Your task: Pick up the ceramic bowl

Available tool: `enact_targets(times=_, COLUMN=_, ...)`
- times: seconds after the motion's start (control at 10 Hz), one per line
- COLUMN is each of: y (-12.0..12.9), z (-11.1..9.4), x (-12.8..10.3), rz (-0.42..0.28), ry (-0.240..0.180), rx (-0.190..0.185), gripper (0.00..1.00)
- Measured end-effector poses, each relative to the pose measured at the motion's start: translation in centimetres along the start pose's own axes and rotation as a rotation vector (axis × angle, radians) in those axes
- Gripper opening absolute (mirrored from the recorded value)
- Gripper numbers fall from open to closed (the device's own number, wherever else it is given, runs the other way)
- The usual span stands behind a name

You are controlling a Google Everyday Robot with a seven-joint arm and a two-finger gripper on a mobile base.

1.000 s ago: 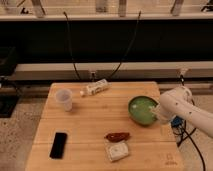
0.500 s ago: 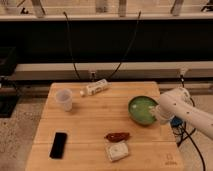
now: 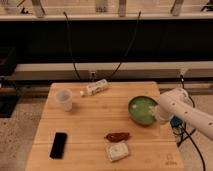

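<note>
The ceramic bowl (image 3: 141, 109) is round, shallow and glossy green with a paler inside. It sits on the right part of the wooden table (image 3: 90, 127). My white arm comes in from the right, and the gripper (image 3: 154, 114) is down at the bowl's right rim, partly over its inside. The arm's white casing hides the fingers.
A translucent white cup (image 3: 64, 99) stands at the table's left. A white bottle (image 3: 95, 88) lies on its side at the back. A black phone (image 3: 58, 145) lies front left. A brown-red item (image 3: 117, 136) and a white packet (image 3: 117, 151) lie front centre. Black cables hang behind.
The arm has shifted slightly, bringing the gripper a little closer over the bowl's right rim. The bowl and other objects have not moved.
</note>
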Motion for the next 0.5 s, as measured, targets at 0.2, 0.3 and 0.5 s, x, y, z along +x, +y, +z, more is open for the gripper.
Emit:
enact_targets(times=0.2, y=-0.23, z=0.28, x=0.04, rz=0.002, ry=-0.001, rx=-0.002, gripper=0.53)
enact_targets(times=0.3, y=-0.43, z=0.32, x=0.05, rz=0.002, ry=-0.002, rx=-0.002, gripper=0.43)
enact_targets(times=0.5, y=-0.68, z=0.34, x=0.05, rz=0.003, ry=-0.002, rx=-0.005, gripper=0.22)
